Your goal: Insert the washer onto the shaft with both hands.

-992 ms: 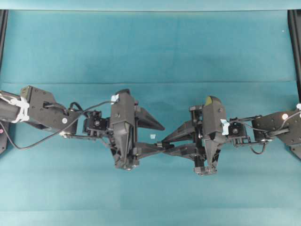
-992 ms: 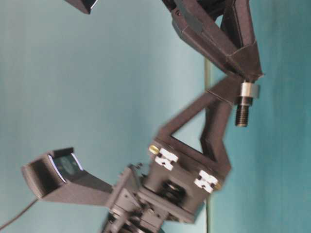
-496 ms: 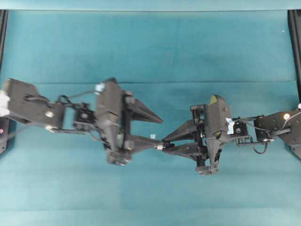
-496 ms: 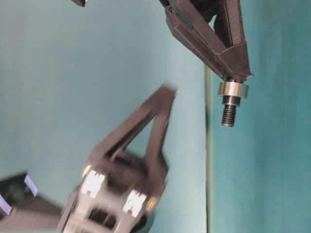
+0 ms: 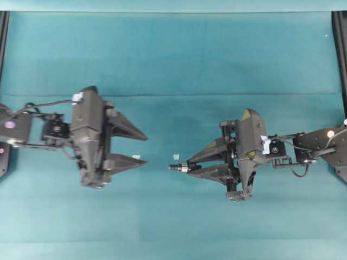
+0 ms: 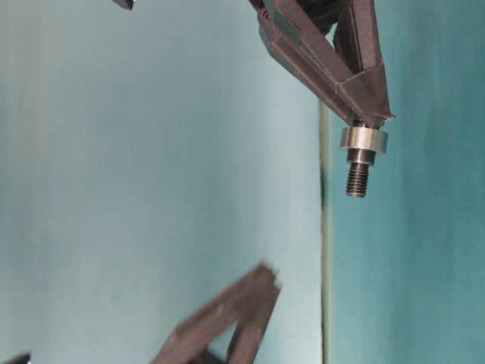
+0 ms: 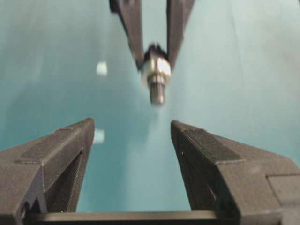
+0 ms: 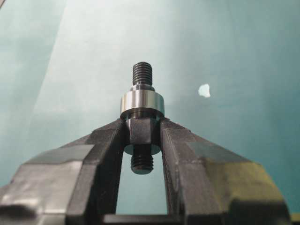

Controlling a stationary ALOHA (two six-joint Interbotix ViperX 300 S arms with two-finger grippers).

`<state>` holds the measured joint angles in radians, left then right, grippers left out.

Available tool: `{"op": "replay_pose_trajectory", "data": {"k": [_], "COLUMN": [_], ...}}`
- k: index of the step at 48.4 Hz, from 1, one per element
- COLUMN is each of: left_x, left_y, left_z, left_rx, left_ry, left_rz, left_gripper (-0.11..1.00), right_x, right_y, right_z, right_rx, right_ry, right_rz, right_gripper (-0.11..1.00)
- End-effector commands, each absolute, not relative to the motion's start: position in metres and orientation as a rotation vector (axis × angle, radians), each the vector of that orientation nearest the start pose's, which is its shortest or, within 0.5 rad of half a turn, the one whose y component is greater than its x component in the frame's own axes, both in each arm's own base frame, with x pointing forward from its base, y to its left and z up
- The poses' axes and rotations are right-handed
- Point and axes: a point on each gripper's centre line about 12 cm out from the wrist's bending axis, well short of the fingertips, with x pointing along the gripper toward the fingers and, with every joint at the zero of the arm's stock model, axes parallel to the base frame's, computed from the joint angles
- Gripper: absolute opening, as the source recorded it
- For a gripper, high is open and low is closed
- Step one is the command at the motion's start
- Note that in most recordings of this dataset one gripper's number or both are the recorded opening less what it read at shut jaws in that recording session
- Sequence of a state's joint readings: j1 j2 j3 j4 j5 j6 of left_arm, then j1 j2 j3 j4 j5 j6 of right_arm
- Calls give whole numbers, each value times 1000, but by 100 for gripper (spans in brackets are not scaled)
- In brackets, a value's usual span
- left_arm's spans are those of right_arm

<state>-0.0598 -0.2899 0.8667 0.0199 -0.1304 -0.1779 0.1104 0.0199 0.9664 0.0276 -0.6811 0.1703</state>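
The dark threaded shaft (image 5: 175,167) is held level above the teal cloth, and my right gripper (image 5: 188,165) is shut on its thick middle part. The silvery washer (image 5: 184,167) sits on the shaft right against the right fingertips. From the right wrist the washer (image 8: 142,104) rings the shaft (image 8: 142,72) just beyond the right gripper (image 8: 142,126). My left gripper (image 5: 145,149) is open and empty, well left of the shaft's tip. Its wrist view looks between the open left gripper (image 7: 131,126) at the washer (image 7: 156,69) and shaft (image 7: 158,93).
Two small white tape scraps (image 5: 175,156) (image 5: 135,157) lie on the cloth between the grippers. Black frame rails (image 5: 341,54) run along the left and right edges. The teal cloth (image 5: 173,54) covers the whole table.
My left gripper has drawn back leftward from the shaft, open, leaving the washer on it. The right gripper has kept its hold and barely shifted.
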Motion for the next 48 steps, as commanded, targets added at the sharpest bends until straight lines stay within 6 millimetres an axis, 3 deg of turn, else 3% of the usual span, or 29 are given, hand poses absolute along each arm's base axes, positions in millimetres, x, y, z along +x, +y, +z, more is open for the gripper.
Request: {"op": "replay_pose_trajectory", "data": {"k": [1, 23, 48], "left_x": [324, 293, 289], "left_y": [-21, -19, -19], "left_z": [227, 231, 232], "left_rx": [-138, -138, -140], "left_ry": [430, 449, 443], "left_rz": [-31, -31, -31], "left_gripper": [74, 73, 73], "right_x": [343, 344, 344], "right_y": [37, 37, 37], "right_z": [147, 147, 147], "right_rx": [185, 185, 185], "right_ry": [294, 300, 298], "right_rz": [65, 63, 63], "right_gripper": [0, 0, 0]}}
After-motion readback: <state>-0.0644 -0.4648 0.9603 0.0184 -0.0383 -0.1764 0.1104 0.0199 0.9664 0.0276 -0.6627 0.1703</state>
